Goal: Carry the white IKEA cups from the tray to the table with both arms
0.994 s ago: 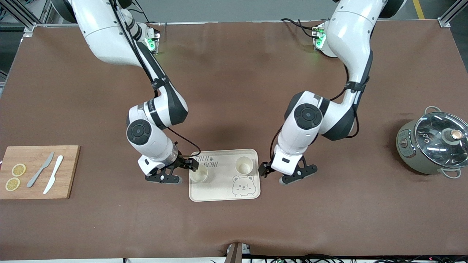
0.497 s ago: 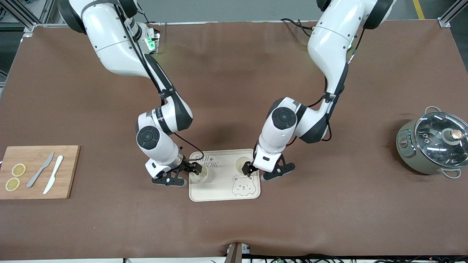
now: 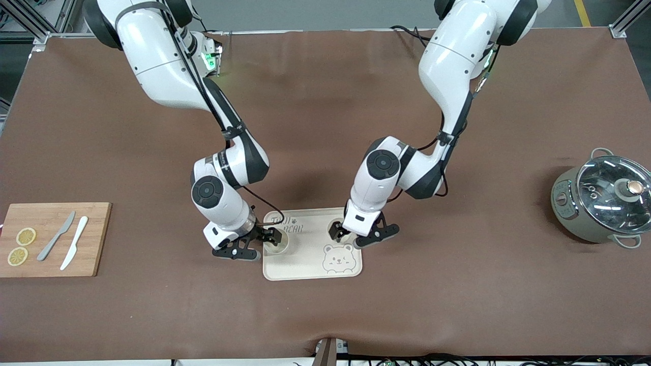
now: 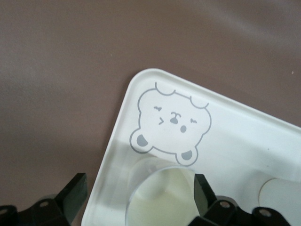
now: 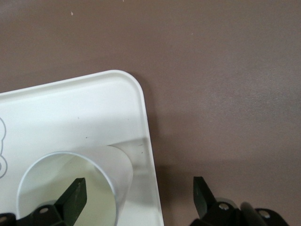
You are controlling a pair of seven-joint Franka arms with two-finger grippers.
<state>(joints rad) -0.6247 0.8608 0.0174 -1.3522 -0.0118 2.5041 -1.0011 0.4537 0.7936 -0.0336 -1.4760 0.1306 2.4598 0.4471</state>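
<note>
Two white IKEA cups stand upright on a cream bear-printed tray (image 3: 305, 264). One cup (image 3: 278, 246) is at the tray's edge toward the right arm's end. My right gripper (image 3: 257, 243) is open astride that cup's wall (image 5: 120, 181), one finger inside the cup and one over the table. The other cup (image 4: 160, 202) stands toward the left arm's end and is mostly hidden in the front view. My left gripper (image 3: 353, 235) is open around its rim, one finger (image 4: 202, 188) at the rim and one (image 4: 75, 193) outside the tray.
A wooden cutting board (image 3: 94, 239) with lemon slices and two knives lies at the right arm's end of the table. A grey-green pot with a glass lid (image 3: 602, 201) stands at the left arm's end. Brown tabletop surrounds the tray.
My left gripper has moved from beside the tray in over its cup. The right gripper has edged closer onto its cup. Both stay open and the cups have not moved.
</note>
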